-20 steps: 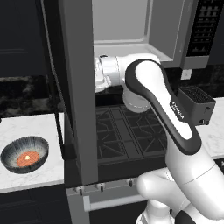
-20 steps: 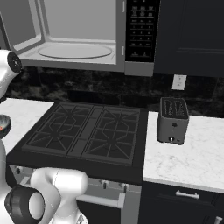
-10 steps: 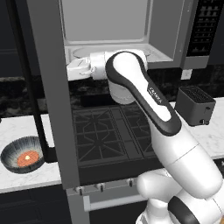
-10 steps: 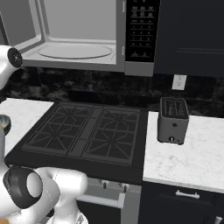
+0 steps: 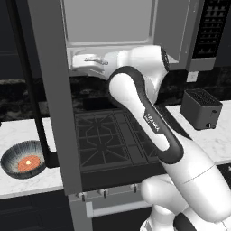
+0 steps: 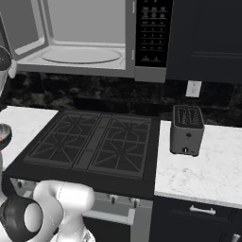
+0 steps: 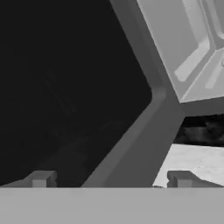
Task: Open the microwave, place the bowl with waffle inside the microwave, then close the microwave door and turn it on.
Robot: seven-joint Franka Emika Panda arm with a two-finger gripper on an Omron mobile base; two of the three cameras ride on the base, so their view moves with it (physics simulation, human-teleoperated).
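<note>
One step looks done: the microwave door (image 5: 52, 97) has swung wide open. The hand (image 7: 109, 181) is spread apart, holding nothing, right beside the door. At eight o'clock, the bowl (image 5: 23, 159) with the waffle (image 5: 28, 162) waits on the table (image 5: 27, 180).

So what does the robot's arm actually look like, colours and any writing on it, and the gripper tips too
The arm is glossy white with rounded, tube-like links and dark grey to black bands at the joints. One dark band carries small white FRANKA lettering. No loose cables show. In the hand view, the gripper ends in two small, blocky dark grey fingertips.
</note>
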